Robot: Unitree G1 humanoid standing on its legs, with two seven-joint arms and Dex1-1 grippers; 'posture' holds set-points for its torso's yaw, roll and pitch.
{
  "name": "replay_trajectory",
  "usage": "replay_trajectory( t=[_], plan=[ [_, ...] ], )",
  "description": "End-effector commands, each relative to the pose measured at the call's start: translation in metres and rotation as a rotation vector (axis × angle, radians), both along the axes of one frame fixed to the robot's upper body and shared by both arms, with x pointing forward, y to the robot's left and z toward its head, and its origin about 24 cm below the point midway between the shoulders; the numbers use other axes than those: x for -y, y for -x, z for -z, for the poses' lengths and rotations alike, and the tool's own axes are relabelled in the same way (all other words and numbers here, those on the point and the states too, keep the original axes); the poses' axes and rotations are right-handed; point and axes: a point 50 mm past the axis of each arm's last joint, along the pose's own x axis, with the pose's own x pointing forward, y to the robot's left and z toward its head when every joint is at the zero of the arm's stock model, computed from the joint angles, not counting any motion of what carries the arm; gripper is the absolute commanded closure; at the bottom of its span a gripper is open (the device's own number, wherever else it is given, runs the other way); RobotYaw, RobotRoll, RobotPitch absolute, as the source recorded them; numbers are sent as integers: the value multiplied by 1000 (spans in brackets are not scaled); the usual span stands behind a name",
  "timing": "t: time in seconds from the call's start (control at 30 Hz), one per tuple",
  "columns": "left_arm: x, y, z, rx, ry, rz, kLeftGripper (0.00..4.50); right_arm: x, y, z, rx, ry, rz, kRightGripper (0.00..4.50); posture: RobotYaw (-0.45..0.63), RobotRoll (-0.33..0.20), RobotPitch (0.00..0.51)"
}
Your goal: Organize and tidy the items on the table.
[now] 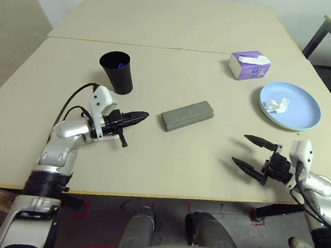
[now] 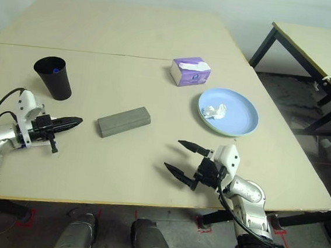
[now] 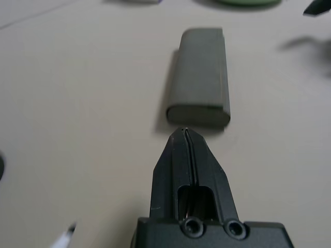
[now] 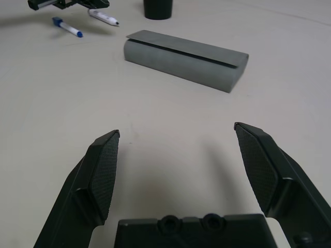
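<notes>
Your left gripper (image 1: 135,119) has its two fingers pressed together on nothing, tips aimed at the near end of the grey glasses case (image 1: 187,115), so pushing ahead like that would likely shove or spin the case instead of taking it. Your right gripper (image 1: 249,151) stands spread wide and empty at lower right. The case lies flat mid-frame on the table (image 1: 167,171), long axis running lower left to upper right, between both grippers and touching neither.

head stereo: downward over table (image 1: 168,159) | wrists: low, both seemingly facing case (image 3: 199,77)
</notes>
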Motion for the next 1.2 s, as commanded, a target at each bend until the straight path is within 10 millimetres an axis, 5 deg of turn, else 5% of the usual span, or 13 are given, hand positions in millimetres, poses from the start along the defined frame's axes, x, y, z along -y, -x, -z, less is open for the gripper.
replay_trajectory(
  t=[0.03, 0.2, 0.4, 0.67, 1.2],
  plan=[
    [-15, 9, -7, -13, -35, -24, 4466, -1, 0, 2, 0, 4, -19, 0, -67, 0, 104],
    [-43, 21, -17, -47, -137, -61, 4466, 0, -1, 2, -2, 3, -28, 0, -49, 0, 106],
    [-65, 27, -26, -110, -257, -62, 2618, -10, 3, 2, 4, 32, -157, 0, -40, 0, 106],
    [-68, 28, -29, -202, -418, 64, 96, -23, 1, -1, 21, 32, -226, 0, -40, 0, 108],
    [-73, 12, -82, -438, -762, 242, 18, -37, 5, 4, 19, 20, -226, 0, -72, 0, 108]
  ],
)
